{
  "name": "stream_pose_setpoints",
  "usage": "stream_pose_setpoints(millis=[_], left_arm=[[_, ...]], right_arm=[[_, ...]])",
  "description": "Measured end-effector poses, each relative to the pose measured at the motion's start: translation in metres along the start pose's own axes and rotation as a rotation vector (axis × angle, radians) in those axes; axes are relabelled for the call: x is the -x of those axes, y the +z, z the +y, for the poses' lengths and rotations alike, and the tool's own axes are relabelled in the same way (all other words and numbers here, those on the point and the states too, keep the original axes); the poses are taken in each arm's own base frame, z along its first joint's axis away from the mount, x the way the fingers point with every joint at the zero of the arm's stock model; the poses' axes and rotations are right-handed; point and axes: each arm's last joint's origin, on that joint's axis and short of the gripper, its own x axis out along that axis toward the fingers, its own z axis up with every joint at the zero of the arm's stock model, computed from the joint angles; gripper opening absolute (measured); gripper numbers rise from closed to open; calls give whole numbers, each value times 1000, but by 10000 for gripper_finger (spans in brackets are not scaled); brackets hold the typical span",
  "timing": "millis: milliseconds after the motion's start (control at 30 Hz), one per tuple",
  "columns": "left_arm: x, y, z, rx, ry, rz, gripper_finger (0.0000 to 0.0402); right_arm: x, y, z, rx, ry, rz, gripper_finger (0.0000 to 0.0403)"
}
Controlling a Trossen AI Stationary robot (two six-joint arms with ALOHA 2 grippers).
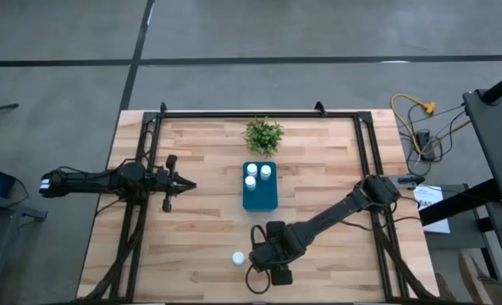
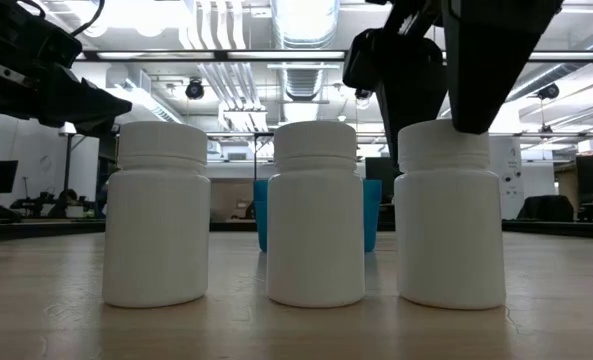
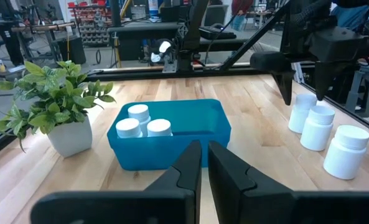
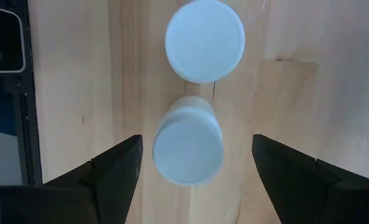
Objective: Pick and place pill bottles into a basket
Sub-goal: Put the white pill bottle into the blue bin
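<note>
1. High view: we see the teal basket [image 1: 260, 188] near the middle of the wooden tabletop [image 1: 200, 246], with the small plant [image 1: 263, 135] just beyond its far end.
2. Three pill bottles in the basket [image 1: 256, 174] show as white caps at its far end; the left wrist view shows the same three clustered at one end [image 3: 142, 123].
3. The right end effector [image 1: 272, 258] hangs over the near edge of the tabletop. From above it hides most of the bottles there; only one loose white cap [image 1: 238, 258] shows, just to its left.
4. In the low view we count three standing bottles in a row [image 2: 316, 214], with the basket [image 2: 372, 213] mostly hidden behind the middle one.
5. In the right wrist view the right end effector [image 4: 196, 163] is spread wide, one finger on each side of a bottle [image 4: 188, 147] and touching neither side of it. A second bottle [image 4: 204, 40] stands just beyond the first. The third is out of that view.
6. The left end effector [image 1: 188, 185] waits over the tabletop left of the basket, well apart from it. In its wrist view the fingers [image 3: 190, 165] are nearly together with a thin gap, holding nothing.
7. The right end effector's fingertips sit about level with the top of the bottle.
</note>
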Motion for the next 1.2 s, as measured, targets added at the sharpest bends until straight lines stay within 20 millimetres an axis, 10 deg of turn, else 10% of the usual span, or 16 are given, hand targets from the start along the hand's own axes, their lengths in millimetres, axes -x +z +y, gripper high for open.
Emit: stream_pose_setpoints(millis=[733,1200], left_arm=[[0,0,0,1,0,-1,11],[0,0,0,1,0,-1,11]], right_arm=[[-17,-4,-1,2,36,2,254],[-16,-2,0,33,40,-25,146]])
